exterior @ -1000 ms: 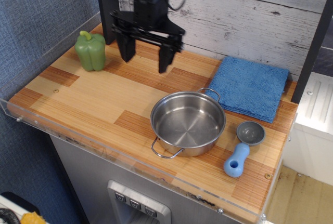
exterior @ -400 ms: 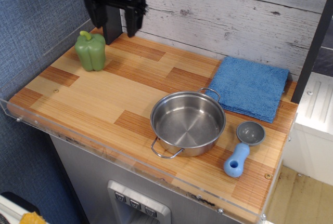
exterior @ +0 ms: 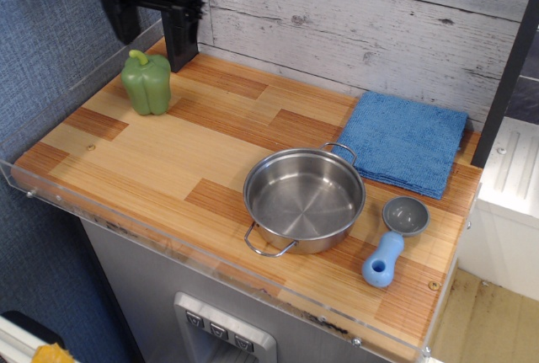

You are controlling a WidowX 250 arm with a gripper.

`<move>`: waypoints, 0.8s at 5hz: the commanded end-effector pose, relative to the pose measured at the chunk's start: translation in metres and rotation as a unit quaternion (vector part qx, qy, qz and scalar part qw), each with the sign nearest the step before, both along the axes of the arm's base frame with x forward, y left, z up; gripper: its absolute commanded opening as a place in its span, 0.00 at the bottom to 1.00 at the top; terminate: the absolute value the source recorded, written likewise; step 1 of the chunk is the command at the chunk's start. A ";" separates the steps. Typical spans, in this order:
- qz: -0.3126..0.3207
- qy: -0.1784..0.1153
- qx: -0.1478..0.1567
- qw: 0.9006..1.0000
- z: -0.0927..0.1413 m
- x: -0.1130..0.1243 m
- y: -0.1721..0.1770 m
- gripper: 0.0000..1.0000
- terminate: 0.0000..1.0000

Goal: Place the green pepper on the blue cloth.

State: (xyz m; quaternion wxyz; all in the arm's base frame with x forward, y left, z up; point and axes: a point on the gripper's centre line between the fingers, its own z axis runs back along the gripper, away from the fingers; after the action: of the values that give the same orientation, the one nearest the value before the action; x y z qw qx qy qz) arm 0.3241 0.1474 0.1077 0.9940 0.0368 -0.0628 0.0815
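Four things share the wooden table (exterior: 160,157), which has a clear plastic lip along its front edge. Nearest the camera, at the front right, lies a small scoop (exterior: 392,241) with a blue handle and a grey bowl, its handle pointing toward the front edge. Just to its left stands a steel pot (exterior: 304,199), upright and empty, with two wire handles, one toward the front and one toward the back. Behind the pot and scoop, at the right rear of the table, the blue cloth (exterior: 402,141) lies flat as a folded square, its near edge close to the pot's rear handle; whether they touch cannot be told. Far across the table, at the left rear, the green pepper (exterior: 146,82) stands upright on the wood with its curved stem on top, well apart from the cloth. Farthest back, above and slightly behind the pepper, hangs the black tool (exterior: 150,26), its two fingers spread wide with nothing between them, both clear of the pepper, in front of the grey plank wall (exterior: 362,18).
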 end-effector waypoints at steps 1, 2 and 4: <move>0.016 -0.010 0.023 1.000 0.007 0.001 0.029 1.00 0.00; 0.023 -0.002 0.028 0.999 -0.002 0.003 0.039 1.00 0.00; 0.029 0.024 0.020 0.999 -0.034 0.009 0.044 1.00 0.00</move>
State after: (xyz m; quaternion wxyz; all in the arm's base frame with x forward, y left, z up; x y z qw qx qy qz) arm 0.3299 0.1857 0.0554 0.9931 0.0497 -0.0152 0.1053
